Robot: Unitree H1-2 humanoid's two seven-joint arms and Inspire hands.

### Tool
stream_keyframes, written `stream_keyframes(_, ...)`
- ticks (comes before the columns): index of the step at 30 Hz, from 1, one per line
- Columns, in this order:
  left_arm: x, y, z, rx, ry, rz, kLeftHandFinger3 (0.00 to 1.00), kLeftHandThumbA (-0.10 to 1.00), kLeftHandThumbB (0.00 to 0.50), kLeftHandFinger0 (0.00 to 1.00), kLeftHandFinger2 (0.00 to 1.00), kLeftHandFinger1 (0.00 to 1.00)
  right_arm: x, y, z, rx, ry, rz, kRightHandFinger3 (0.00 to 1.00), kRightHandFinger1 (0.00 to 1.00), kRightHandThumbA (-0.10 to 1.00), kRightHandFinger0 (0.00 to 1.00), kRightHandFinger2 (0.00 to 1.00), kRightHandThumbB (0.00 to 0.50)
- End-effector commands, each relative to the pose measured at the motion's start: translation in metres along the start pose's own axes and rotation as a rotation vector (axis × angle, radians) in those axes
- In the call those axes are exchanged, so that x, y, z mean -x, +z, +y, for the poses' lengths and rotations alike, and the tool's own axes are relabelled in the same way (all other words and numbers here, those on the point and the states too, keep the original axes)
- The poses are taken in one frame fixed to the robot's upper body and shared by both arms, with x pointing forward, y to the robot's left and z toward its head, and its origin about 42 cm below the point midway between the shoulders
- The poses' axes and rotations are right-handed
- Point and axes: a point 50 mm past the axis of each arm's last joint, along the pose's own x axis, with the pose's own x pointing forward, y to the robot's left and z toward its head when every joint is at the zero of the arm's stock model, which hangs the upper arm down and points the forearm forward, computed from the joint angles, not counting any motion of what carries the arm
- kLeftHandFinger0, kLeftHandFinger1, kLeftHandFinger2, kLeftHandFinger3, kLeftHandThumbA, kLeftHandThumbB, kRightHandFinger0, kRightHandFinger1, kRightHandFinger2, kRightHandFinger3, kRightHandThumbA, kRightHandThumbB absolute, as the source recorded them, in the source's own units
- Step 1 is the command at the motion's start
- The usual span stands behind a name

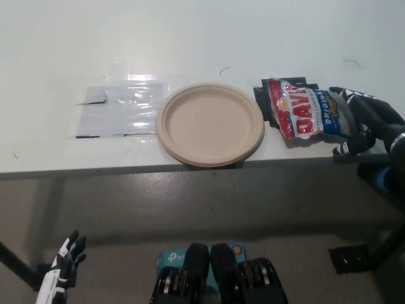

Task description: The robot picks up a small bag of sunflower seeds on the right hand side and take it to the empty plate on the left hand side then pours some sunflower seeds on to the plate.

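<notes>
The sunflower seed bag [308,116], red, white and blue, lies flat on the white table [190,38] right of centre. Just to its left sits the beige paper plate [210,123] with nothing on it, close to the table's front edge. My black right hand [368,121] is at the bag's right end, fingers spread above and below that end without closing on it. My white left hand [61,271] hangs open at the lower left, slightly above the table's level.
A clear plastic sheet [120,111] with black tape corners lies left of the plate. Black tape marks [262,95] show under the bag's left side. The table's front edge [126,170] runs across the middle of the picture.
</notes>
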Motion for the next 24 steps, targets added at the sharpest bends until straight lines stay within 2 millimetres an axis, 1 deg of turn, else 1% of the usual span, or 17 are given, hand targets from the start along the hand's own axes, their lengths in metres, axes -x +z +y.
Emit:
stream_keyframes(1,0.004,0.005,0.003,0.013,-0.003,-0.045,1.00,1.00,0.233,1.00,0.96,1.00,-0.006,0.015,-0.028,0.006,-0.077,-0.042,1.00,1.00,0.95,1.00,1.00,0.343)
stream_keyframes(4,0.004,0.005,0.003,0.015,-0.004,-0.042,1.00,1.00,0.261,1.00,0.95,1.00,-0.008,0.015,-0.029,0.007,-0.075,-0.042,1.00,1.00,0.98,1.00,1.00,0.356)
stream_keyframes(7,0.005,0.004,0.002,0.020,-0.004,-0.041,1.00,1.00,0.243,1.00,0.93,1.00,-0.009,0.015,-0.029,0.003,-0.075,-0.041,1.00,1.00,0.98,1.00,1.00,0.345)
stream_keyframes(12,0.005,0.004,0.002,0.022,-0.006,-0.039,1.00,1.00,0.242,1.00,0.92,1.00,-0.012,0.016,-0.029,0.001,-0.071,-0.035,1.00,1.00,0.98,1.00,1.00,0.341)
stream_keyframes(15,0.005,0.003,0.003,0.023,-0.008,-0.046,1.00,1.00,0.232,1.00,0.91,1.00,-0.014,0.017,-0.029,-0.004,-0.075,-0.034,1.00,1.00,0.97,1.00,1.00,0.339)
stream_keyframes(17,0.005,0.002,0.002,0.025,-0.003,-0.050,1.00,1.00,0.237,1.00,0.89,1.00,-0.016,0.017,-0.029,-0.003,-0.074,-0.027,1.00,1.00,0.97,1.00,1.00,0.342)
stream_keyframes(19,0.005,0.002,0.002,0.029,0.001,-0.048,1.00,1.00,0.251,1.00,0.88,1.00,-0.018,0.017,-0.028,-0.006,-0.073,-0.017,1.00,1.00,0.95,1.00,1.00,0.333)
stream_keyframes(20,0.005,0.002,0.002,0.028,0.000,-0.052,1.00,1.00,0.244,1.00,0.88,1.00,-0.019,0.017,-0.028,-0.007,-0.073,-0.014,1.00,1.00,0.95,1.00,1.00,0.333)
stream_keyframes(22,0.005,0.003,0.004,0.024,0.007,-0.045,1.00,1.00,0.265,1.00,0.87,1.00,-0.023,0.018,-0.026,-0.010,-0.070,-0.010,1.00,1.00,0.96,1.00,1.00,0.340)
stream_keyframes(23,0.005,0.003,0.003,0.022,0.005,-0.048,1.00,1.00,0.264,1.00,0.86,1.00,-0.024,0.018,-0.027,-0.009,-0.068,-0.007,1.00,1.00,0.98,1.00,1.00,0.350)
stream_keyframes(24,0.005,0.003,0.003,0.023,0.006,-0.049,1.00,1.00,0.268,1.00,0.85,1.00,-0.025,0.018,-0.027,-0.010,-0.066,-0.004,1.00,1.00,0.98,1.00,1.00,0.349)
